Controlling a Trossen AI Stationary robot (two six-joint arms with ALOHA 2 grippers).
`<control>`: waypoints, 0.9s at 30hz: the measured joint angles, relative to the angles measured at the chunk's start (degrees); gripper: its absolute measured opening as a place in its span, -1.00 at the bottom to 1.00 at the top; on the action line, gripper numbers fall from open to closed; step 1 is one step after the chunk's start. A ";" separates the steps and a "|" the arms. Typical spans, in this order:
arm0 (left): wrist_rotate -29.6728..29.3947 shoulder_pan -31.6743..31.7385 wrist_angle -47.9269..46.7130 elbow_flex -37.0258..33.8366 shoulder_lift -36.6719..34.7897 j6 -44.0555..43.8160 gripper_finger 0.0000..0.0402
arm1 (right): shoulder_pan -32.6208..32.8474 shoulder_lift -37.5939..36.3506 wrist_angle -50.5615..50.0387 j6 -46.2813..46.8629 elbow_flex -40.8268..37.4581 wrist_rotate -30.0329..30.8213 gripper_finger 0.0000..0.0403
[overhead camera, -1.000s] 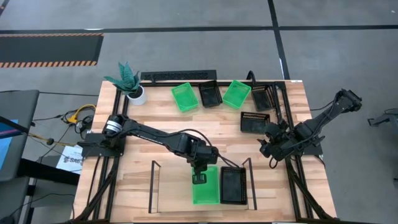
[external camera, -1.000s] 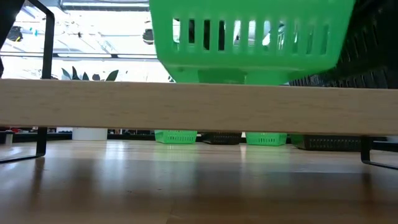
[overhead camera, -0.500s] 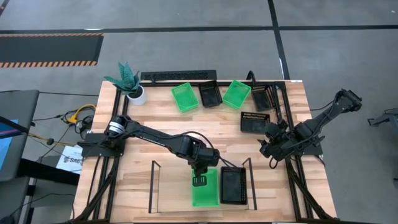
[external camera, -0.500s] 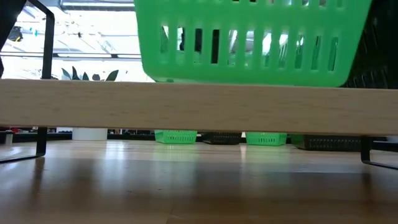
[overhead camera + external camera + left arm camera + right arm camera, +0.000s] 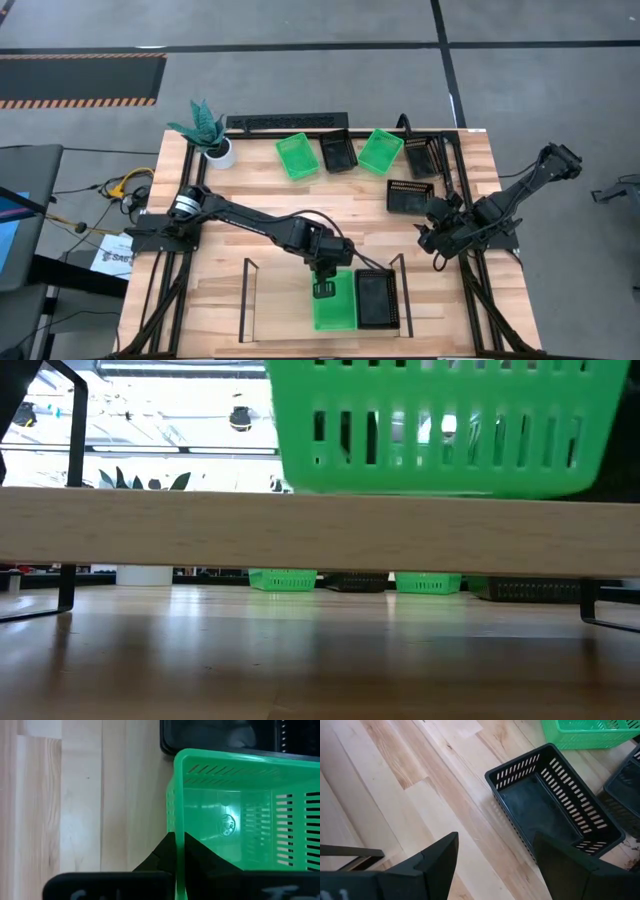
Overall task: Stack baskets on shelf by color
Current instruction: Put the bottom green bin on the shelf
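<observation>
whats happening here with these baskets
The left pincer is shut on the rim of a green basket and holds it over the shelf, right beside a black basket already sitting there. The right pincer is open and waits near the table's right edge, beside another black basket. Two more green baskets and some black ones lie along the far side, next to a potted plant.
</observation>
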 joint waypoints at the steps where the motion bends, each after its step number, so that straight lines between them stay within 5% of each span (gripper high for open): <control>1: 0.04 0.01 0.00 0.00 0.00 0.00 -0.98 | 0.01 0.00 -0.02 0.00 0.00 0.00 0.40; 15: 3.19 0.00 -1.28 0.00 -0.02 -0.73 -0.39 | 0.01 0.00 0.00 0.00 0.00 -0.04 0.40; 27: 6.49 0.92 -8.29 5.17 -0.26 -2.29 -0.14 | 0.01 0.00 0.00 0.00 0.00 -0.04 0.40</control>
